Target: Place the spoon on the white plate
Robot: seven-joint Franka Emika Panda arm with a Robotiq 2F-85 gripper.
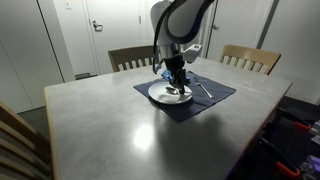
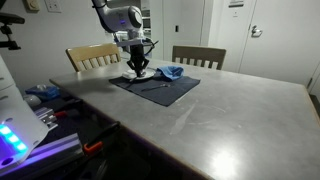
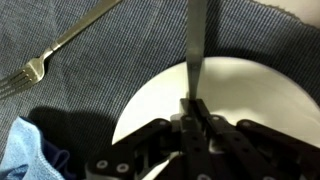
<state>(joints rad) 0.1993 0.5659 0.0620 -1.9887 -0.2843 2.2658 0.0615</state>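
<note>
The pincer [image 3: 193, 108] is clamping the slim silvery metal spoon [image 3: 197, 40] above the round glossy white plate [image 3: 255, 92].

Lab-like room: grey table [image 1: 100, 130], wooden chairs [image 1: 250, 58], plain doors [image 1: 112, 25], cabled equipment [image 2: 22, 132].

Single Panda arm [image 1: 183, 22]: upper links arch high, grey-white, in both exterior views. Wrist bends straight down. Gripper [image 1: 177, 86] hangs vertical, tips low, body dark. Wrist view: gripper [image 3: 193, 108] enters from bottom edge. Black fingers [image 3: 182, 118] drawn together, no gap showing between them. Tips pinch thin handle of spoon [image 3: 196, 50]. Handle runs straight up from fingertips.
</note>
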